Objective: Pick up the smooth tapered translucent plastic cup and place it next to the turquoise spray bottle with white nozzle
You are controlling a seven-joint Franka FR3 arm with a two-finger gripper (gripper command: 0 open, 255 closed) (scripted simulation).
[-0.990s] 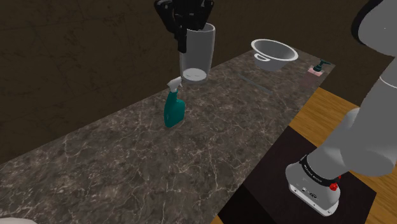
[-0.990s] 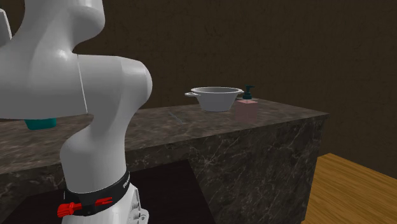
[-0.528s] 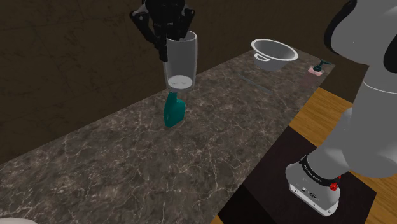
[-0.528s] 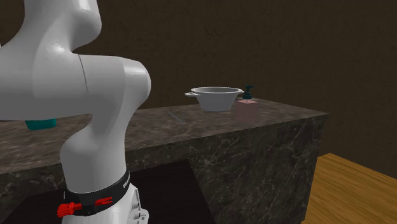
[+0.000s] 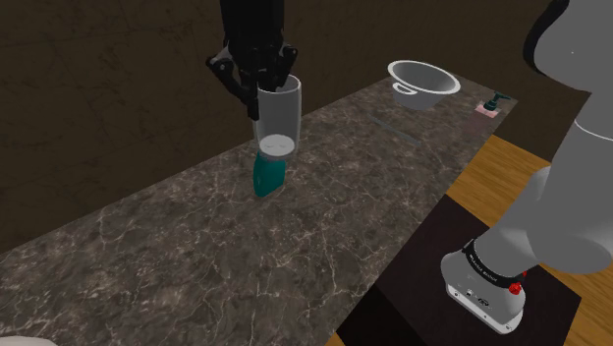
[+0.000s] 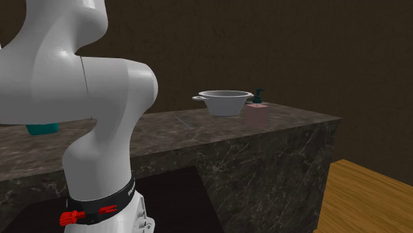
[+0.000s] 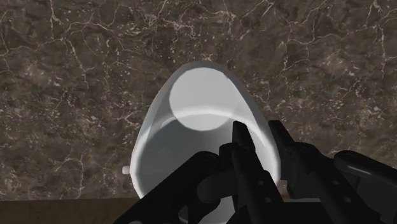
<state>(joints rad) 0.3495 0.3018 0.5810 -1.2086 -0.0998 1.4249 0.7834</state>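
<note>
Jaws pinched on the cup's wall at the rim, one of the fingers [image 7: 242, 147] inside and the other outside. Shoulder view: the gripper [image 5: 257, 90] comes down from above and carries the translucent cup [image 5: 278, 118] upright, mouth up and narrower base down. Its long axis is vertical and runs on below the jaws. The base overlaps the top of the turquoise spray bottle [image 5: 265, 177], which stands on the dark marble counter [image 5: 196, 246]; whether the cup is over the bottle or in front of it cannot be told. Second exterior view: a turquoise edge of the spray bottle [image 6: 41, 128] shows under the white arm [image 6: 99, 79], well apart from the bowl [image 6: 225, 102] and soap dispenser [image 6: 257, 112]. Wrist view: the gripper [image 7: 261, 149] looks straight down the cup [image 7: 191, 133], whose pale base disc lies over bare counter [image 7: 76, 76]. The lowering probably needs a sideways offset, so that the base lands beside the bottle.
</note>
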